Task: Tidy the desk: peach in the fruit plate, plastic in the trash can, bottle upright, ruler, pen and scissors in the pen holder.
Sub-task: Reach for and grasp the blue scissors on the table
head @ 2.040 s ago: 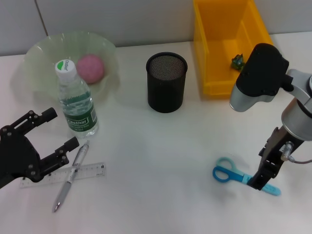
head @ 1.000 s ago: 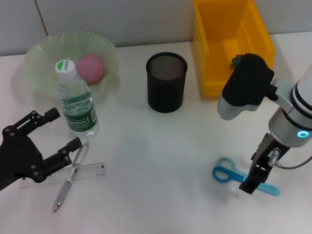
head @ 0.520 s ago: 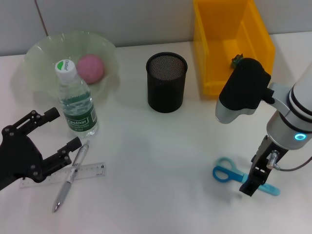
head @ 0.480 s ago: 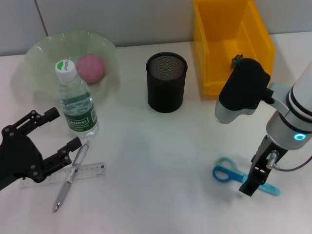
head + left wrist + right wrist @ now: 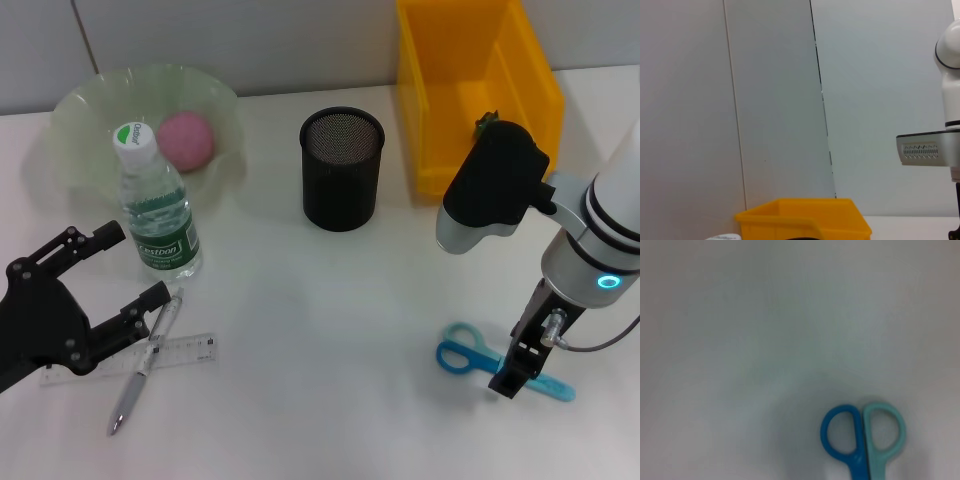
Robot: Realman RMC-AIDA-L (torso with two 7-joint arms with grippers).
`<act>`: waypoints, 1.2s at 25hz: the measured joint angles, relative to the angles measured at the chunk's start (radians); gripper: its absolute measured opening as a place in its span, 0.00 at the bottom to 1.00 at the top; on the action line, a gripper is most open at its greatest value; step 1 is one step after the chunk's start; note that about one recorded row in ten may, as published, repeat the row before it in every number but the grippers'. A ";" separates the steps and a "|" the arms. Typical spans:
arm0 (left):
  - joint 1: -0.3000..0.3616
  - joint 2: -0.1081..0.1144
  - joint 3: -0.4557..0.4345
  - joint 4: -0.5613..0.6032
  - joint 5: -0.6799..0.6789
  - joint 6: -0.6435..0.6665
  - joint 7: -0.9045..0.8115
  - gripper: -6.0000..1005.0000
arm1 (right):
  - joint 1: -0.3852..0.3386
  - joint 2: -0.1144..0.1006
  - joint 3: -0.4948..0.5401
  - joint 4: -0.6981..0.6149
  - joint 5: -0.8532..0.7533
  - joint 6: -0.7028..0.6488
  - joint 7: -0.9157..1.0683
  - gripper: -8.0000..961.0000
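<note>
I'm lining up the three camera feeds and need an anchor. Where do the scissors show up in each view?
Head view: the scissors lie flat on the white desk at lower right, under the right end effector.
Left wrist view: not in it; only the wall, the yellow bin and part of the right arm.
Right wrist view: handle loops at the bottom edge, blades cut off.
Shared landmark: the desk surface; the yellow bin links head and left wrist.

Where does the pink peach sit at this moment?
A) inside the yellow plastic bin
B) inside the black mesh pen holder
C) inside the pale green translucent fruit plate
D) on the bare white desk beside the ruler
C: the pink peach rests inside the pale green translucent fruit plate, behind the upright clear water bottle.
</note>
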 joint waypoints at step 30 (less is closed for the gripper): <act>-0.002 0.005 0.003 -0.006 0.000 0.018 -0.002 0.76 | 0.003 0.001 0.002 0.047 0.003 0.020 0.005 0.41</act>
